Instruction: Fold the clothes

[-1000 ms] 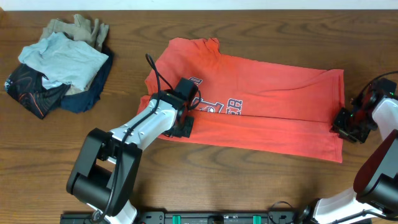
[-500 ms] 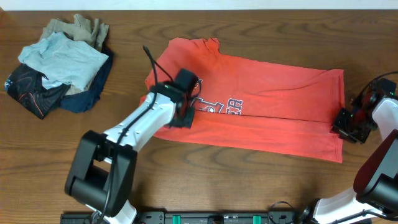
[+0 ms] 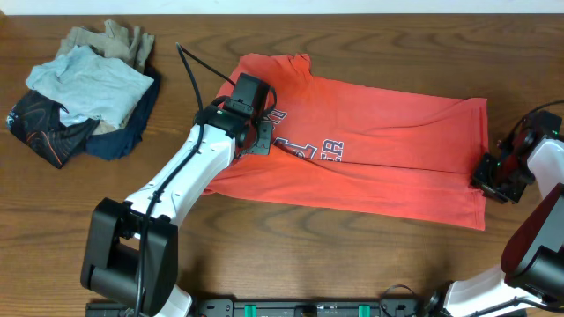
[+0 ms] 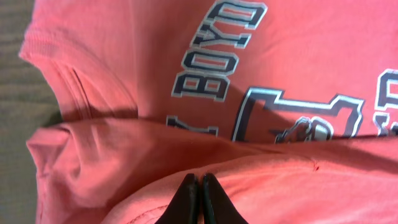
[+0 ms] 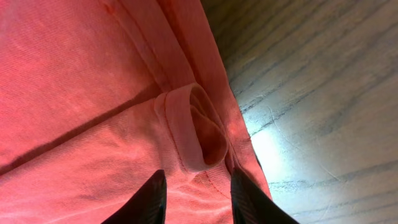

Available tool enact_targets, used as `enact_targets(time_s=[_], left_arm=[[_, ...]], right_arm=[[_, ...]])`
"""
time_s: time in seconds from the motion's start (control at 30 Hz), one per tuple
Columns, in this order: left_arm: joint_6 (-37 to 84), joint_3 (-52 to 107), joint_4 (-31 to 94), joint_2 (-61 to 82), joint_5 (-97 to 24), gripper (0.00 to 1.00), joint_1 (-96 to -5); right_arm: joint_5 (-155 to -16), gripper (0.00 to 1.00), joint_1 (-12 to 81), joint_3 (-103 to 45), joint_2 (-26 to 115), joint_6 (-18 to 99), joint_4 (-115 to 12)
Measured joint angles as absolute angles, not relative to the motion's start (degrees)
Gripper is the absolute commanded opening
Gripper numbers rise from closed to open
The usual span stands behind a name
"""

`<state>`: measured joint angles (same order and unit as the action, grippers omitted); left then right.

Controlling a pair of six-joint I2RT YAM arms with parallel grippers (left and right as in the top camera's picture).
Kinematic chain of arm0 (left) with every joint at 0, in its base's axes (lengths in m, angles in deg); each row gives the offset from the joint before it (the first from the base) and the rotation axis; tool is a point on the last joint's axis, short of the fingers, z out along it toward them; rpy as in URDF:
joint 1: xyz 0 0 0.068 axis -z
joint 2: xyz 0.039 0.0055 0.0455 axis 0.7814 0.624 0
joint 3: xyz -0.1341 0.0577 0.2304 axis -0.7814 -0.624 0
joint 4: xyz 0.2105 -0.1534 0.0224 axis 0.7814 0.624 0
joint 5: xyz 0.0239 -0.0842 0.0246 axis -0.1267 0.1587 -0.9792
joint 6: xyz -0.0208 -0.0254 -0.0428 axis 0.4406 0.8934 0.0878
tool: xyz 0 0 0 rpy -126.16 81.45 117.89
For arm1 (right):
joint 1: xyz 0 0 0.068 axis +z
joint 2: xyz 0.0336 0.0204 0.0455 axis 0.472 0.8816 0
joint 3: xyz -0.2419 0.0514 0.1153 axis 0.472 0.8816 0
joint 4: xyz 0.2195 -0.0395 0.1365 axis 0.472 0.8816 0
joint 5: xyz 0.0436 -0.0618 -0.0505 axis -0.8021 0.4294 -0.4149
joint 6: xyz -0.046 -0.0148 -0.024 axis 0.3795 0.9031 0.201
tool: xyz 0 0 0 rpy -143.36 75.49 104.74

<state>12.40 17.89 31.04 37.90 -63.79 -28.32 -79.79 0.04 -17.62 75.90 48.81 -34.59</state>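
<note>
The coral-red T-shirt (image 3: pixel 388 132) lies spread across the table's middle, with its lower part folded up over the body. Its white block lettering (image 4: pixel 217 56) shows on the chest. My left gripper (image 3: pixel 261 143) is raised above the shirt near the lettering. In the left wrist view the left gripper (image 4: pixel 200 182) is shut, tips together over a fold, with no cloth visible between them. My right gripper (image 3: pixel 483 178) is at the shirt's right edge. In the right wrist view it (image 5: pixel 198 186) stands open over the cloth, just in front of a curled bit of hem (image 5: pixel 202 134).
A heap of light-blue, tan, navy and black garments (image 3: pixel 84 92) lies at the far left of the wooden table (image 3: pixel 352 238). Bare wood (image 5: pixel 311 74) runs right beside the shirt's hem by my right gripper.
My left arm has swung away from the front edge, its gripper rising and moving toward the back of the table. The right gripper stayed at the right hem.
</note>
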Motion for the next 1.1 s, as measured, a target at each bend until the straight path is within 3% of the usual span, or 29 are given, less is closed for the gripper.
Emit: enact_targets(time_s=[0.27, 0.43, 0.57, 1.1], left_arm=[[12.4, 17.89, 25.46, 37.88, -63.79, 0.06, -28.32], [12.4, 17.89, 25.16, 37.9, -63.83, 0.06, -28.32], [12.4, 17.89, 25.16, 37.9, -63.99, 0.06, -28.32], [12.4, 17.89, 18.82, 37.88, -69.78, 0.06, -28.37]], right_arm=[[-79.41, 0.18, 0.02, -17.62, 75.9, 49.05, -35.77], [-79.17, 0.18, -0.31, -17.62, 75.9, 49.05, -35.85], [-79.13, 0.01, -0.33, -17.62, 75.9, 49.24, -36.95], [-84.16, 0.01, -0.48, -18.9, 75.9, 49.27, -37.65]])
